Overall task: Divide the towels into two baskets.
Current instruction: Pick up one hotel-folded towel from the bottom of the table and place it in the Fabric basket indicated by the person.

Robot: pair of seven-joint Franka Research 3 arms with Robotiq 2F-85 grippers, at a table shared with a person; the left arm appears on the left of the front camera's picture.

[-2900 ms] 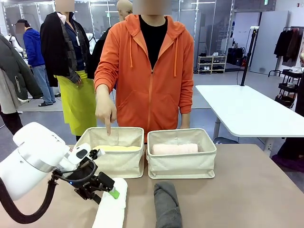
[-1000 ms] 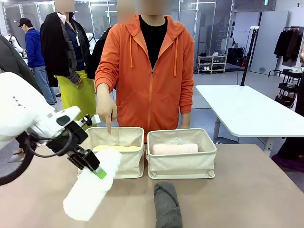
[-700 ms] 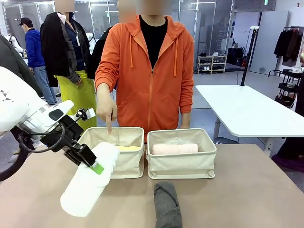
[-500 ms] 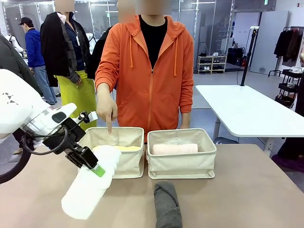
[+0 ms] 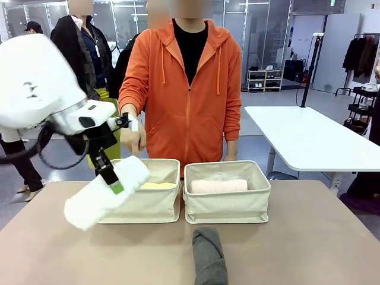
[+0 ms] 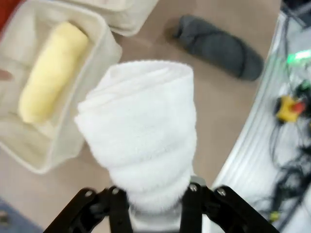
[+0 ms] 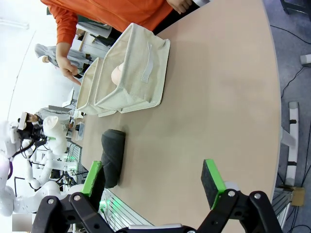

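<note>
Front view shows us our left gripper point(image 5: 113, 180) clamped on the white towel point(image 5: 98, 200), which we hold tilted in the air by the near left corner of the left basket point(image 5: 151, 208). In that basket lies the yellow towel point(image 5: 155, 185), and a person's hand point(image 5: 132, 141) points down at its far rim. Beside it the right basket point(image 5: 228, 208) holds the pink towel point(image 5: 218, 186), the grey towel point(image 5: 209, 256) lies on the table point(image 5: 309, 237) in front, and our right gripper point(image 7: 153, 179) hangs above the table with jaws apart and empty.

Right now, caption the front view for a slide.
Left arm's jaws hold the white towel aloft by the left basket, yellow towel inside; grey towel on table.
</note>
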